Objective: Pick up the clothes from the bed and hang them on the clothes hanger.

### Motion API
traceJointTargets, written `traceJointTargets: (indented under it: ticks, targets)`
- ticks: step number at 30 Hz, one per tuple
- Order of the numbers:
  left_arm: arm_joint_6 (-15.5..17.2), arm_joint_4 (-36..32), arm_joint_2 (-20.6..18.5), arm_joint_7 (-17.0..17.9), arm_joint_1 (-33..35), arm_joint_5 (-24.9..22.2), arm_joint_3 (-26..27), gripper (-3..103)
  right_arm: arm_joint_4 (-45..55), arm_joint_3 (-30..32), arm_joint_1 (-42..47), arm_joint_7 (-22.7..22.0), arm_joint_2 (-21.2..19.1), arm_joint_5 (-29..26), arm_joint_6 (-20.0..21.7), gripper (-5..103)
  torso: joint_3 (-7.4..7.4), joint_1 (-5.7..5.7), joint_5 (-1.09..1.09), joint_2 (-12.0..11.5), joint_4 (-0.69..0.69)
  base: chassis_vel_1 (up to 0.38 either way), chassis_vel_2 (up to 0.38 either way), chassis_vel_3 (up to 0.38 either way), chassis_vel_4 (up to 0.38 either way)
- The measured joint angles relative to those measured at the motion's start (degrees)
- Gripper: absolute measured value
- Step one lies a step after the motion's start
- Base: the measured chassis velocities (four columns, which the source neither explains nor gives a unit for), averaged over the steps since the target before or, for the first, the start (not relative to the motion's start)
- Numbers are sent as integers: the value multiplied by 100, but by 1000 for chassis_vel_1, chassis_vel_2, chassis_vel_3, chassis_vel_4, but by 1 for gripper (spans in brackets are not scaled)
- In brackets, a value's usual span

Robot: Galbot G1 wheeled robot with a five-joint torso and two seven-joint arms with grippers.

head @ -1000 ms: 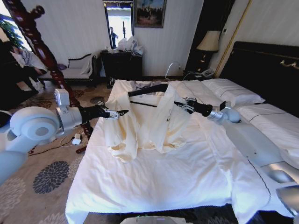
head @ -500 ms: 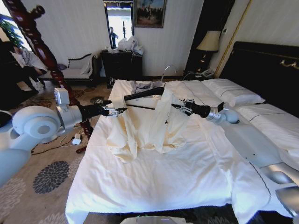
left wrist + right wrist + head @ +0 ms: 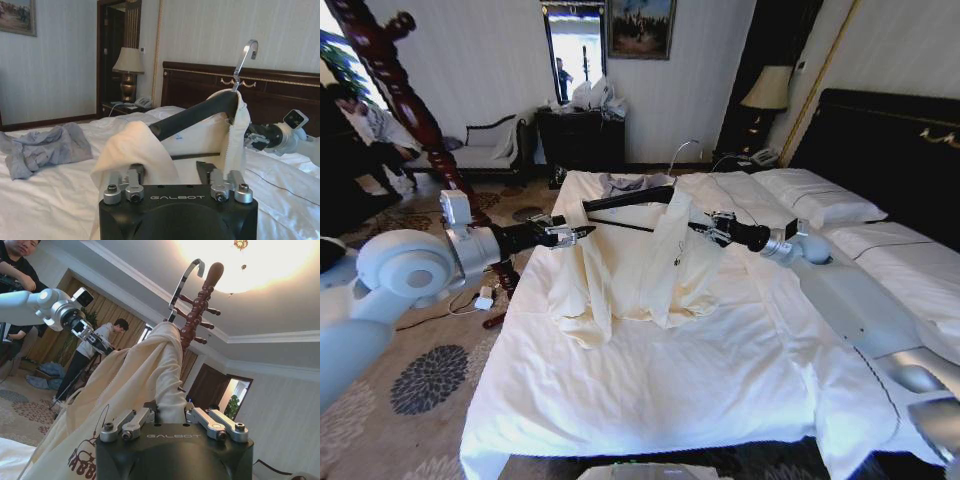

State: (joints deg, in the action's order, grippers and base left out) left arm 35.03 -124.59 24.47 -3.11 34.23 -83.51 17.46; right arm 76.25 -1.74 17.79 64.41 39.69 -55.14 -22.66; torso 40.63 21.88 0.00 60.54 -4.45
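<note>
The black clothes hanger point(image 3: 630, 198) hangs just above the bed point(image 3: 670, 390), its silver hook point(image 3: 683, 150) pointing up. The cream clothes point(image 3: 640, 265) are draped over it, and their lower part still lies on the sheet. My left gripper point(image 3: 572, 235) is closing on the fabric-covered left end of the hanger. At the opposite end my right gripper point(image 3: 712, 228) is already shut on the fabric. In the left wrist view the hanger arm point(image 3: 195, 117) rises out of the cream fabric point(image 3: 135, 150) at my left gripper point(image 3: 170, 167). In the right wrist view the clothes point(image 3: 145, 370) run up from my right gripper point(image 3: 167, 410).
A crumpled grey-blue garment point(image 3: 630, 183) lies on the bed behind the hanger. The reddish-brown wooden pole stand point(image 3: 405, 90) rises on the carpet to the left of the bed. Pillows point(image 3: 820, 200) and the black headboard point(image 3: 890, 150) are on the right, and a dark cabinet point(image 3: 582, 135) stands against the far wall.
The hanger is at about the same height as before. The upper part of the clothes is still up off the sheet, and the left gripper sits slightly higher.
</note>
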Motion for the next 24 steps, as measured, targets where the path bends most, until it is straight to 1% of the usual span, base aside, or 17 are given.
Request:
traceJointTargets:
  ticks: [1, 4, 5, 7, 8, 9, 10, 12, 13, 15, 16, 18, 20, 22, 23, 24]
  targets:
    - [0, 0, 0, 0, 0, 0, 0, 59, 0, 0, 0, 0, 0, 0, 0, 21, 0, 0, 0, 0, 0, 0, 0, 0, 0]
    - [-1, -111, 25, 14, 1, -24, 39, 43, -40, 5, 22, -25, -24, 6, -32, 21, 0, 0, 1, 0, 0, 0, 0, 0, 0]
    - [-1, -111, 25, 14, 1, -24, 39, 43, -40, 5, 22, -25, -24, 6, -32, 21, 0, 0, 1, 0, 0, 0, 0, 0, 0]
    - [-12, -154, 41, 29, -14, -32, 91, 32, -38, 24, 50, -30, -48, 7, -48, 21, 0, 0, 1, 0, 0, 0, 0, 0, 0]
    - [-24, -154, 49, 43, -24, -33, 110, 32, -28, 29, 57, -31, -54, 7, -50, 21, 0, 0, 1, 0, -1, 0, 0, 0, 0]
    - [-50, -133, 70, 71, -55, -39, 140, 26, -2, 34, 68, -32, -61, 8, -52, 21, 0, 0, 1, 0, 0, 0, 0, 0, 0]
    - [-50, -133, 70, 71, -55, -39, 140, 26, -2, 34, 68, -32, -61, 8, -52, 21, 0, 0, 1, 0, 0, 0, 0, 0, 0]
    - [-91, -46, 110, 117, -123, -47, 167, 16, 30, 35, 80, -35, -61, 11, -53, 21, 0, 0, 0, 0, 1, 0, 0, 0, 0]
    - [-91, -46, 110, 117, -123, -47, 167, 16, 30, 35, 80, -35, -61, 11, -53, 21, 0, 0, 0, 0, 1, 0, 0, 0, 0]
    - [-135, 59, 181, 149, -222, -75, 196, 4, 68, 32, 93, -37, -53, 29, -53, 21, 0, 0, 0, 0, 0, 0, 0, 0, 0]
    - [-135, 59, 181, 149, -222, -75, 196, 4, 68, 32, 93, -37, -53, 29, -53, 21, 0, 0, 0, 0, 0, 0, 0, 0, 0]
    - [-159, 107, 234, 155, -308, -106, 205, 0, 103, -2, 125, -37, -49, 91, -54, 19, 0, 0, 0, 0, 0, 0, 0, 0, 0]
    - [-166, 106, 270, 155, -368, -116, 193, 0, 116, -51, 149, -37, -45, 222, -68, 19, 0, 0, 0, 0, 0, 0, 0, 0, 0]
    - [-166, 106, 270, 155, -368, -116, 193, 0, 116, -51, 149, -37, -45, 222, -68, 19, 0, 0, 0, 0, 0, 0, 0, 0, 0]
    - [-166, 95, 287, 156, -398, -120, 175, 0, 116, -78, 159, -36, -34, 340, -72, 19, 0, 0, 0, 0, 0, 0, 0, 0, 0]
    - [-165, 27, 294, 155, -468, -148, 131, 0, 111, -143, 166, -35, 34, 722, -74, 19, 0, 0, 0, 0, 0, 0, 0, 0, 0]
